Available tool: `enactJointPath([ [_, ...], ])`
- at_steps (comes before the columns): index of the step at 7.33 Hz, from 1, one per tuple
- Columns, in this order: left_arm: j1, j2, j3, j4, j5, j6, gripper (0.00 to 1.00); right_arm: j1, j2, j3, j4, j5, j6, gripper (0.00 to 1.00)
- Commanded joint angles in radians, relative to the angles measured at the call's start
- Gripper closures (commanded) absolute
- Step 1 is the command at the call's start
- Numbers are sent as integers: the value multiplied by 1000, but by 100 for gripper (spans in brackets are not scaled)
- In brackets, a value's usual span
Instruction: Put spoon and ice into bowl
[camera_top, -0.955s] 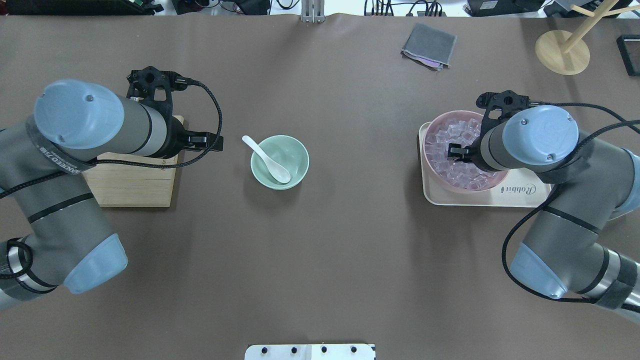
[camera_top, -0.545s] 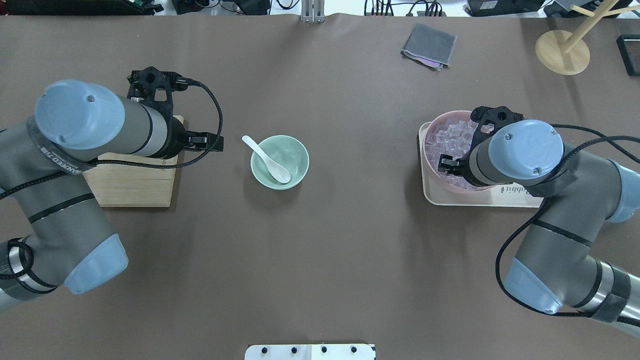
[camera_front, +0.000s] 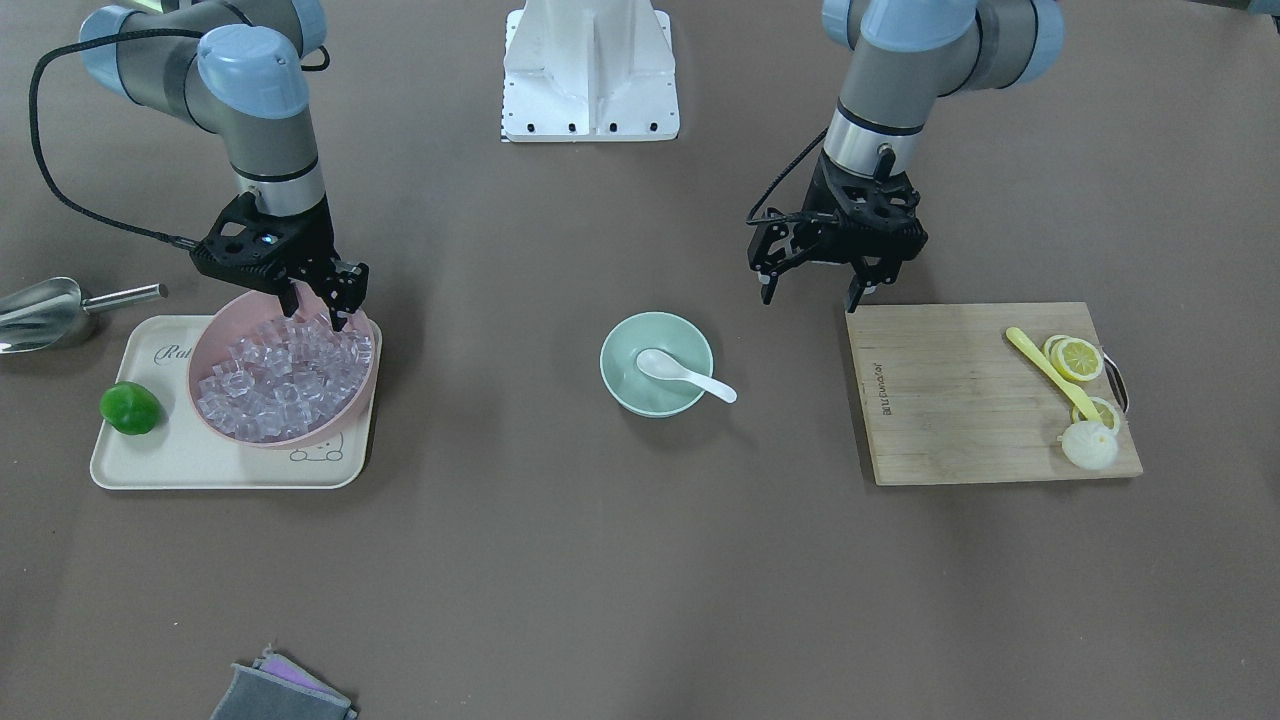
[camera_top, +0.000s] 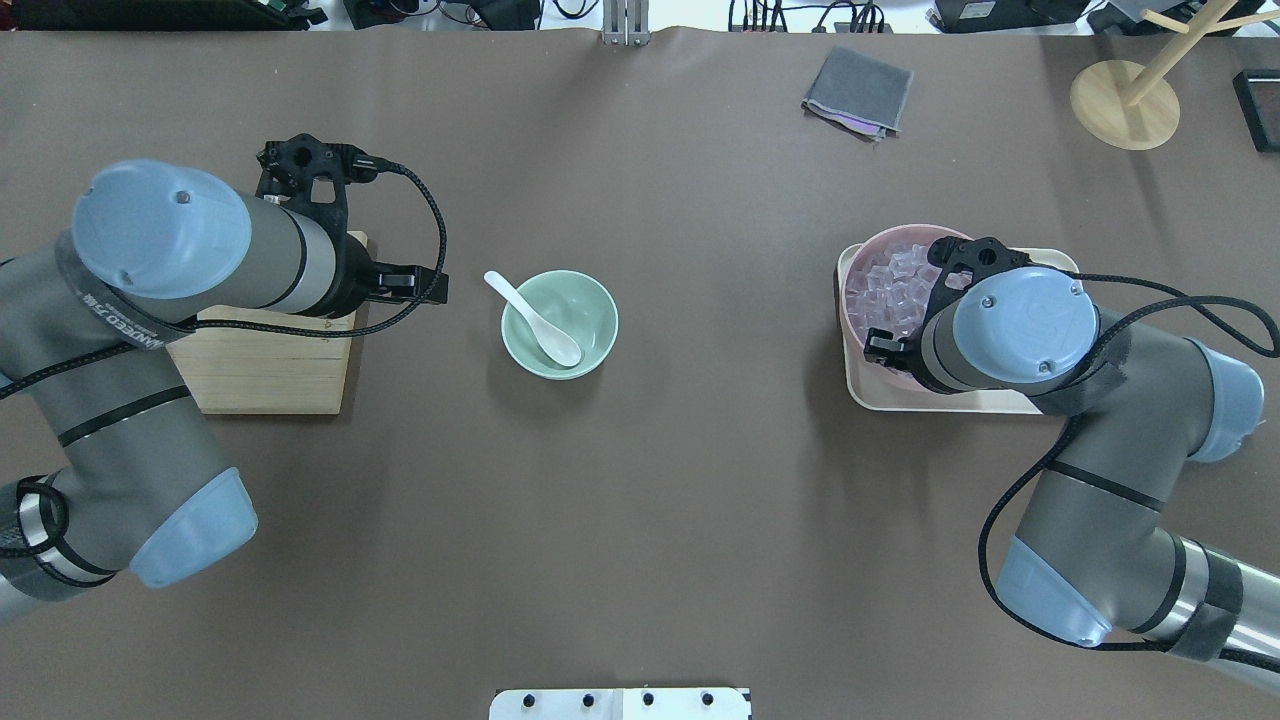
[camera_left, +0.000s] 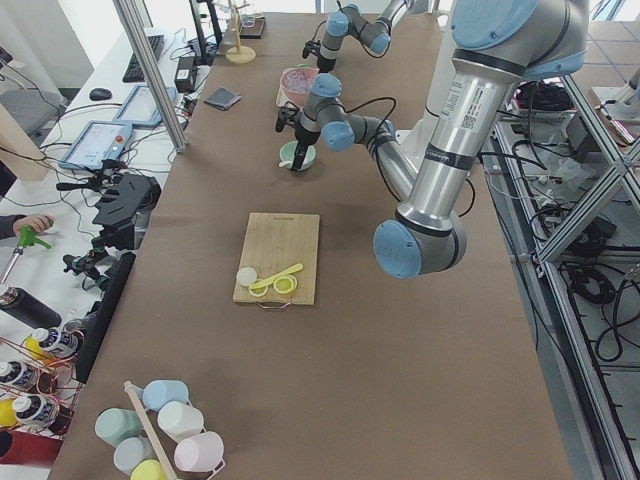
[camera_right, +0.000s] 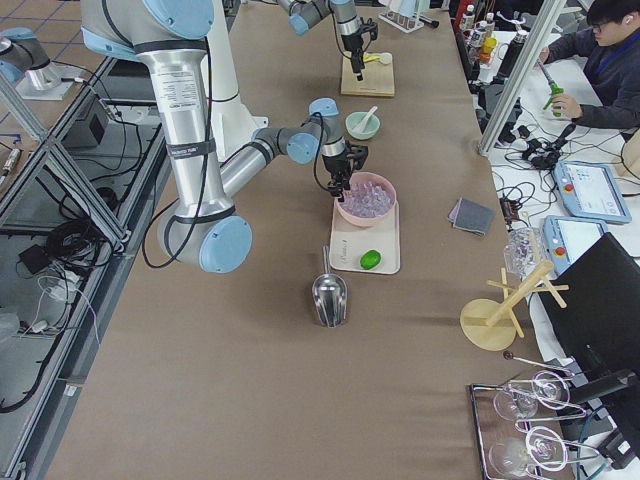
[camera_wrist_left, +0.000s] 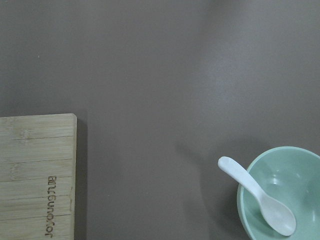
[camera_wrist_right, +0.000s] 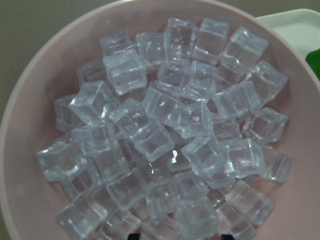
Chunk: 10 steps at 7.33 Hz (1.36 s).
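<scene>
The white spoon (camera_front: 682, 373) lies in the mint-green bowl (camera_front: 622, 385) at the table's middle, its handle over the rim. Both also show in the overhead view, spoon (camera_top: 536, 318) and bowl (camera_top: 596, 303), and in the left wrist view, spoon (camera_wrist_left: 256, 194) and bowl (camera_wrist_left: 300, 167). Many clear ice cubes (camera_front: 278, 378) fill a pink bowl (camera_front: 203, 348). My right gripper (camera_front: 320, 303) is open, just above the ice (camera_wrist_right: 170, 135) at the bowl's robot-side rim. My left gripper (camera_front: 811, 291) is open and empty, above the table between the mint bowl and a cutting board.
The pink bowl stands on a cream tray (camera_front: 180, 462) with a green lime (camera_front: 130, 408). A steel scoop (camera_front: 40, 305) lies beside the tray. The wooden cutting board (camera_front: 950, 400) holds lemon slices (camera_front: 1076, 358) and a yellow utensil (camera_front: 1048, 370). A grey cloth (camera_top: 858, 90) lies at the far edge.
My right arm has moved back toward the robot's side and a little toward the table's middle over the pink bowl. The left arm, spoon and mint bowl have not moved.
</scene>
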Motion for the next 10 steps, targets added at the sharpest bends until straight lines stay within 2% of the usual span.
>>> enactJointPath([
  [1, 0, 1, 0, 0, 0, 0, 2, -20, -2, -9, -1, -22, 2, 53],
  [10, 2, 1, 2, 0, 5, 0, 2, 19, 0, -32, -1, -20, -103, 54],
])
